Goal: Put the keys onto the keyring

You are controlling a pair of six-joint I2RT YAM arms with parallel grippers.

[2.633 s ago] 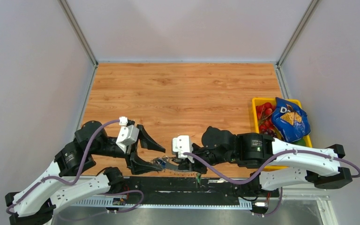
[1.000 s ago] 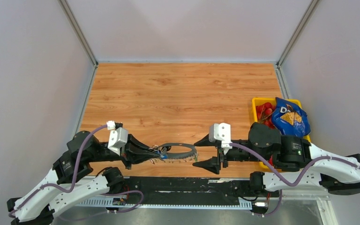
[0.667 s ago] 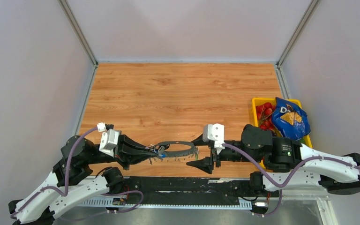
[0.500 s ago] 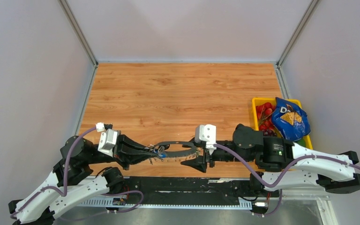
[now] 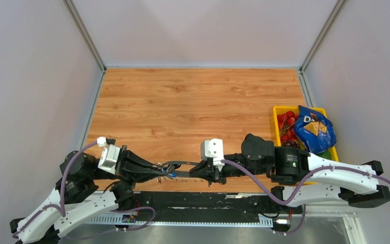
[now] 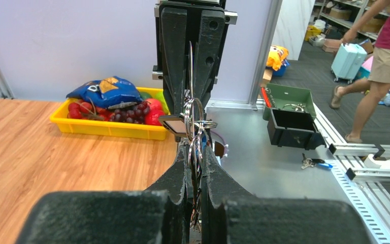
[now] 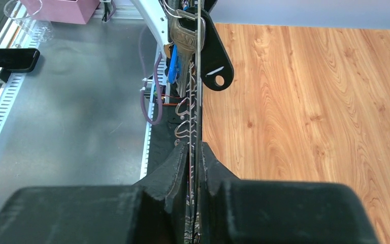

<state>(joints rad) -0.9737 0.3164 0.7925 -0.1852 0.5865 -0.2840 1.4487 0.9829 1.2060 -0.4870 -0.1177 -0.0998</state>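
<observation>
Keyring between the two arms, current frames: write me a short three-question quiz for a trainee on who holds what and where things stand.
1. True or false: the left fingers and the right fingers are both closed on the keyring.
2. Where does the yellow tray stand? A) at the far left corner; B) at the right edge of the table; C) between the two arms.
3. In the right wrist view, what colour is the big tag hanging beside the silver key?
Key: 1 true; 2 B; 3 black.
</observation>
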